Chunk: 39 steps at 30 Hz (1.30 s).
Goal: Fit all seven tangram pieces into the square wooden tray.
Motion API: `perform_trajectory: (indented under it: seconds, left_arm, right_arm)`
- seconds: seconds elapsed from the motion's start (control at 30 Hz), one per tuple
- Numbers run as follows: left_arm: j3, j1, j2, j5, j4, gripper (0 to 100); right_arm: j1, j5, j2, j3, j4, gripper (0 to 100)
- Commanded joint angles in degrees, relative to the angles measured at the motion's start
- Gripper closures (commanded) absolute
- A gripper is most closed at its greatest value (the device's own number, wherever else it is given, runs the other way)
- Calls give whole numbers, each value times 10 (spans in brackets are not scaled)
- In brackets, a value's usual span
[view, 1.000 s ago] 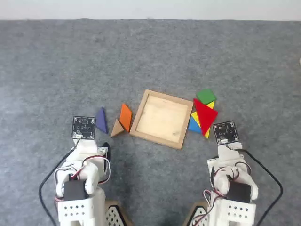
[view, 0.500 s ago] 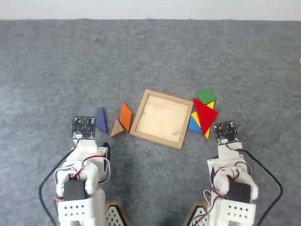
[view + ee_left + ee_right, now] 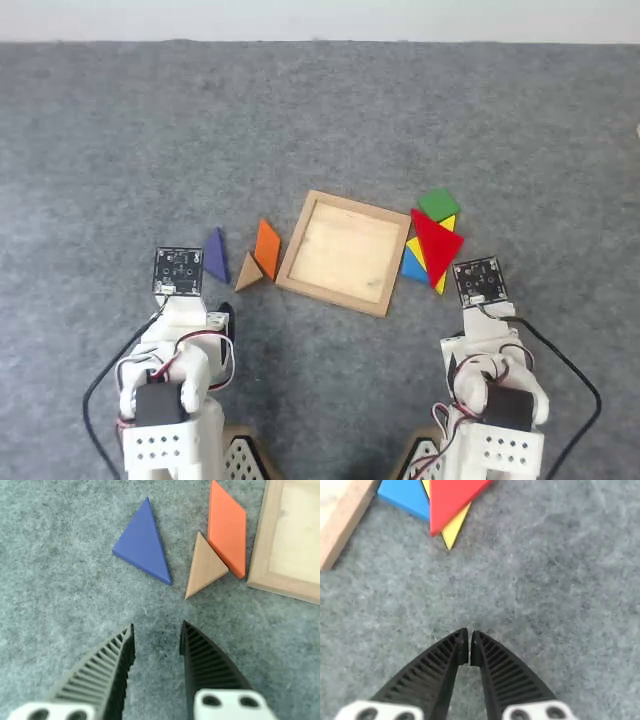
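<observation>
The square wooden tray [image 3: 345,252] lies bare on the grey tabletop [image 3: 330,120], with all seven pieces outside it, so nothing is fitted yet.

The left pincer [image 3: 157,630] is spread, with nothing between its fingers, and its tips are low over the tabletop. Three pieces lie just ahead of it. The tan triangle [image 3: 204,567] is nearest, ahead of the tray-side finger. One sharp corner points back at the pincer, and its long edge runs away from the pincer rather than across it. The orange parallelogram [image 3: 226,527] touches it on the tray side. Its long axis also runs away from the pincer, just beside the tray rim. The purple-blue triangle [image 3: 142,542] lies apart from both, ahead of the outer finger, with its long edge slanting away from the pincer.

The right pincer [image 3: 469,632] is pressed together on nothing. The other four pieces are bunched ahead of it, toward the tray side. The red triangle [image 3: 452,497] lies over the yellow triangle [image 3: 451,535], and both have a tip aimed back at the pincer. The blue piece [image 3: 405,497] is against the tray, and the green square [image 3: 438,204] is farthest away.

The left arm looks better placed to go first. It is already open, and a short reach forward would let its fingers close across the tan triangle's narrow width.
</observation>
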Motion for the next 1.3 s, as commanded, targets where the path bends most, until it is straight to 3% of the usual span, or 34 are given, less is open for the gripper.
perform_trajectory:
  seconds: [0.0, 0.23, 0.43, 0.57, 0.7, 0.8, 1.03, 1.27]
  left_arm:
    - [-5, -1, -11, 4, 2, 849]
    - [-5, -1, -11, 4, 2, 849]
    - [-5, -1, -11, 4, 2, 849]
    - [-5, -1, -11, 4, 2, 849]
    - [-5, -1, -11, 4, 2, 849]
    - [-5, -1, -11, 4, 2, 849]
    - [-5, -1, -11, 4, 2, 849]
    - [-5, -1, -11, 4, 2, 849]
  right_arm:
    - [6, -4, -7, 10, 4, 961]
    - [-3, 8, -8, 0, 2, 958]
    - [-4, 270, -8, -84, 0, 957]
    - [-3, 204, 4, -165, -26, 939]
    - [-22, 156, 92, -264, -26, 782]
    - [-51, 107, 222, -353, -37, 724]
    - [-119, -38, 612, -567, -88, 794]
    - [-154, -63, 931, -675, -152, 684]
